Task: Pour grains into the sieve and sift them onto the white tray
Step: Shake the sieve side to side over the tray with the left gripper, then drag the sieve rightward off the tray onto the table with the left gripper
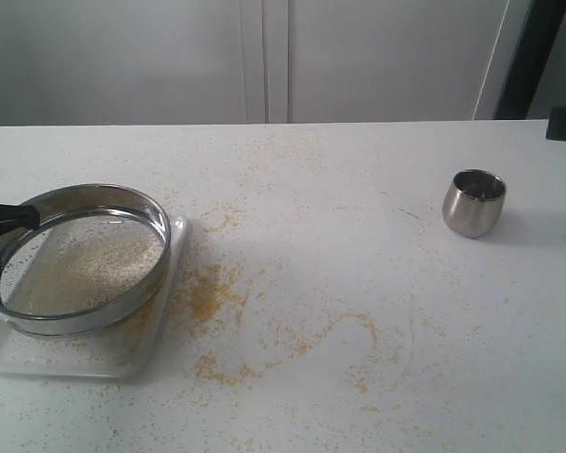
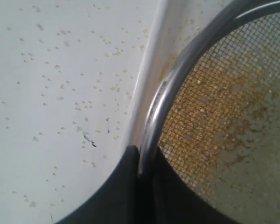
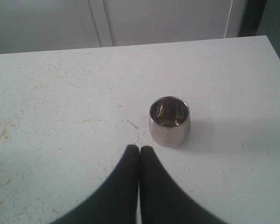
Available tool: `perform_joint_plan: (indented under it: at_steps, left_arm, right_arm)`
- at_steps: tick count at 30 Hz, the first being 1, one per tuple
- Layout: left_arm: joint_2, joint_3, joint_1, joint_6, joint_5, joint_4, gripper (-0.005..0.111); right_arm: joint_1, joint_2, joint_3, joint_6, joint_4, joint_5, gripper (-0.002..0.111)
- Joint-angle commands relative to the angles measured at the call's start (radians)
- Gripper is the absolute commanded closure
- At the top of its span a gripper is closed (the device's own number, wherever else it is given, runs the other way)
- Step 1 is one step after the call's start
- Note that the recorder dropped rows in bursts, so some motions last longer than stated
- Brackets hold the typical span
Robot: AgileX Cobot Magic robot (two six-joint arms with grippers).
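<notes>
At the far left, the left tool (image 1: 2, 215) (image 2: 143, 161) is pinching the steel rim of the sieve (image 1: 123, 307) (image 2: 177, 74), its dark fingers narrowed onto the ring from either side. The sieve is over the white tray (image 1: 123, 354) (image 2: 147, 70) near the left front of the surface (image 1: 358, 170) and is covering most of it. Whether it is resting on the tray or hanging just above it cannot be told. A pale patch of grains (image 1: 94, 260) is lying on the grey mesh. The left wrist view is showing yellow granules (image 2: 210, 102) at the mesh, though it is unclear whether they are on it or beneath it.

Just right of the tray, loose yellow specks (image 1: 208, 293) are spreading over the surface in patches and a curved trail toward the middle.

Well to the right, a small steel cup (image 1: 474, 202) (image 3: 169, 121) is standing upright and looking empty inside. The right tool (image 3: 139, 151) is hovering near the cup without touching it, its fingers pressed together and gripping nothing.
</notes>
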Motion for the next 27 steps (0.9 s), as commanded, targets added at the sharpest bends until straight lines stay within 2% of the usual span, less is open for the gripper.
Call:
perform_joint_plan:
  at_steps: [1, 6, 17, 27]
  left_arm:
    - [-0.015, -0.004, -0.009, 0.013, -0.008, -0.032, 0.107]
    - [-0.013, -0.004, -0.050, 0.025, -0.013, -0.032, 0.107]
    - [-0.013, -0.004, -0.306, 0.051, -0.043, -0.032, 0.107]
    - [0.023, -0.020, -0.478, -0.002, -0.068, -0.039, 0.107]
  right_arm:
    - [0.001, -0.007, 0.007, -0.001, -0.003, -0.006, 0.108]
    - [0.001, -0.007, 0.007, -0.001, -0.003, -0.006, 0.108]
    - [0.001, -0.007, 0.007, -0.001, -0.003, -0.006, 0.108]
    - [0.001, -0.007, 0.007, -0.001, -0.003, -0.006, 0.108]
